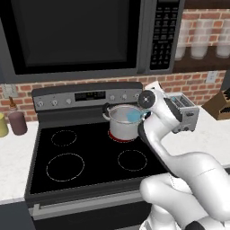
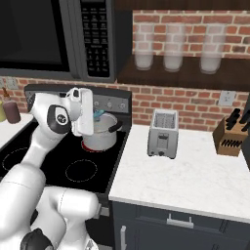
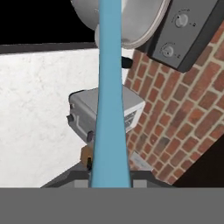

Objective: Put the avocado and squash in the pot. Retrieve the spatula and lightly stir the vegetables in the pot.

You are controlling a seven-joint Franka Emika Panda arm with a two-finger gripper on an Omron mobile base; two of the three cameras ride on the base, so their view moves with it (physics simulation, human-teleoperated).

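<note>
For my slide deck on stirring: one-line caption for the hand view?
Shut gripper holding the light blue spatula, which reaches toward the steel pot, toaster beyond.

- No legible text, brand or number anywhere.
- Black microwave keypad panel (image 2: 96,39): rows of pale marks, too blurred to read.
- Grey stove control panel display (image 1: 90,95): light marks, unreadable.

Light blue spatula (image 3: 109,109), silvery pot (image 1: 122,123), red-brown brick wall (image 2: 195,105).

Glossy white rounded arm (image 1: 179,170), dark round joint caps.
</note>
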